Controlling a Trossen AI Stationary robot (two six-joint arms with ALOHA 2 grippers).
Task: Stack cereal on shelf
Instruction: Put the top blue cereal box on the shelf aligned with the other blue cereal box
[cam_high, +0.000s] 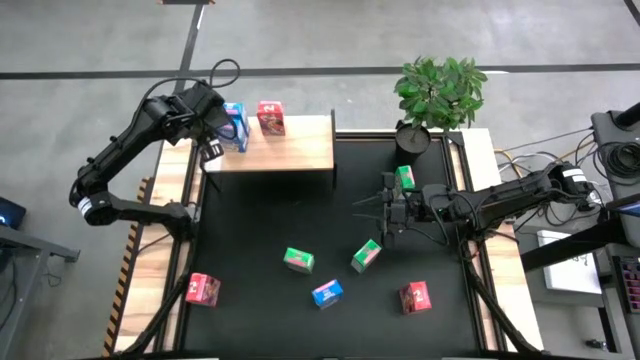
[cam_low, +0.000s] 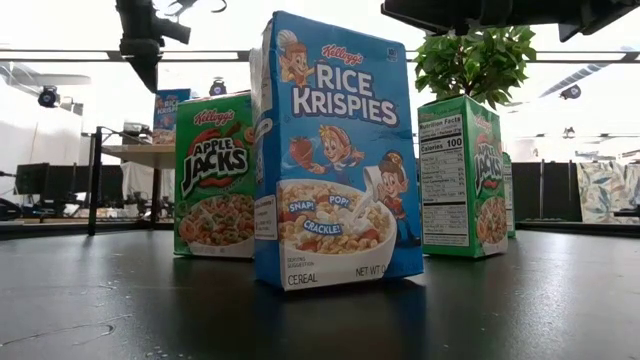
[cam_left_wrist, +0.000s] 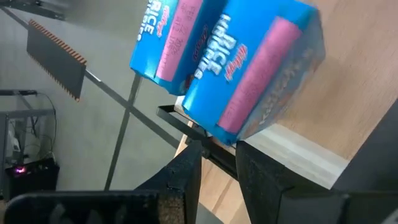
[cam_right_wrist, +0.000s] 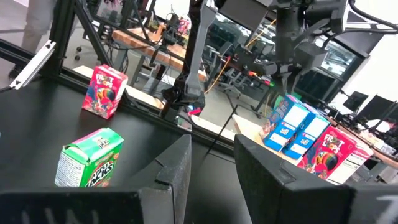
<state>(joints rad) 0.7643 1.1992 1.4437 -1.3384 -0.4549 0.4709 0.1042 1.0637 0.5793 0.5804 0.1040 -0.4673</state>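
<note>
Nine cereal boxes can be counted in the high view, and they are told here from the near edge of the black mat to the far side. Nearest are a red box at the left, a blue box in the middle and another red box at the right, all well apart from each other. Just behind them, two green boxes are seen near the middle of the mat; in the low view they stand upright behind the blue box. Farther back, on the right side, the right gripper is held high over the mat, with its fingers a little apart and nothing between them. A third green box is found just beside this arm, and a potted plant stands behind it at the far edge. At the far left, the shelf carries two blue boxes standing side by side at its left end and touching each other, and a third red box just beside them. The left gripper is placed at the left end of the shelf, close to the blue boxes; its fingers are slightly parted and no box is held.
</note>
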